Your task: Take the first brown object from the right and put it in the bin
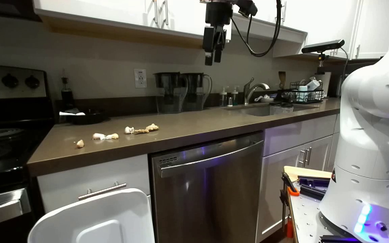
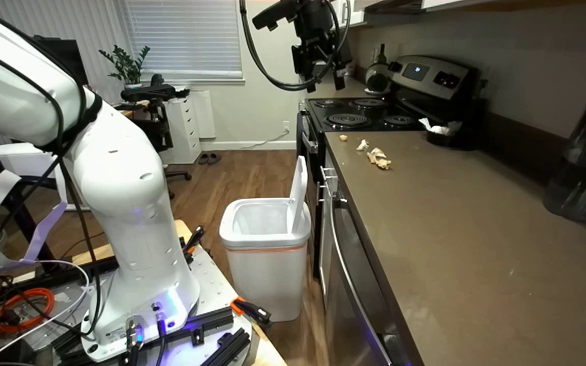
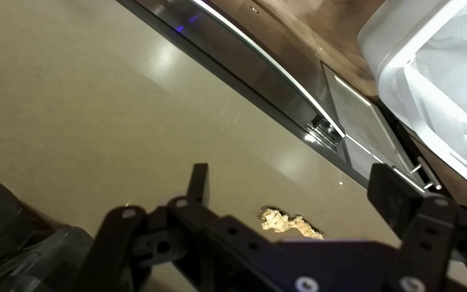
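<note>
an exterior view is facing the dishwasher (image 1: 208,192) and back wall (image 1: 106,67) across the table (image 1: 194,126), standing slightly above its surface. an exterior view is looking down and lengthwise along the table, toward the stove (image 2: 372,113) and blinds (image 2: 183,38). both are catching the robot arm (image 2: 125,168) nearby. the wrist view is peering down past the tool (image 3: 292,178), very near. all three are sharing tool, table and bin (image 3: 391,61).
</note>
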### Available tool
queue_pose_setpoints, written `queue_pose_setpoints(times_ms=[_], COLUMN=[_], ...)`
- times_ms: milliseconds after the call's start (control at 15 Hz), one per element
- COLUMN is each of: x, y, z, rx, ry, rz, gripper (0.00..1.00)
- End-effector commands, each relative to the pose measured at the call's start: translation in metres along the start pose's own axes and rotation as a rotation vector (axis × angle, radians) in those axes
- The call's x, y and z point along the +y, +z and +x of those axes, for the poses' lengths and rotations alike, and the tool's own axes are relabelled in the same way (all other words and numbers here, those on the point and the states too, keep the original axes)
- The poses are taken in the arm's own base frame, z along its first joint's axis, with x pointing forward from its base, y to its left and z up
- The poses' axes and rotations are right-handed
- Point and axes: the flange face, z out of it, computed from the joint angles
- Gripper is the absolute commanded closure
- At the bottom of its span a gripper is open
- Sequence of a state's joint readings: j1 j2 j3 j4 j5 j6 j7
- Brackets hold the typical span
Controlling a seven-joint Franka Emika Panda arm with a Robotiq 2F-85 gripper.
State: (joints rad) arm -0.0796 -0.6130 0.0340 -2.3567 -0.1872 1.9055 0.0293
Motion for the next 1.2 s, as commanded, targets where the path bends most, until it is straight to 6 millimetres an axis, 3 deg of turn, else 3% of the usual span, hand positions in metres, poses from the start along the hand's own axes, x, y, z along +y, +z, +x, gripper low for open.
queue_pose_setpoints(times_ms=[0, 200, 467, 667, 933, 1133], x=[-0.001, -0.001, 0.003, 0.004, -0.010, -0.029], y=[-0.001, -0.012, -0.028, -0.028, 0.001, 0.032], z=[0.009, 0.038, 0.101, 0.152, 0.209, 0.230], rx=[-0.004, -0.005, 0.020, 0.056, 0.109, 0.090], ry=[-0.040, -0.188, -0.382, -0.534, -0.716, -0.849], rz=[-0.013, -0.055, -0.111, -0.088, 0.000, 0.100], gripper=[0.00, 0.00, 0.00, 0.00, 0.00, 0.00])
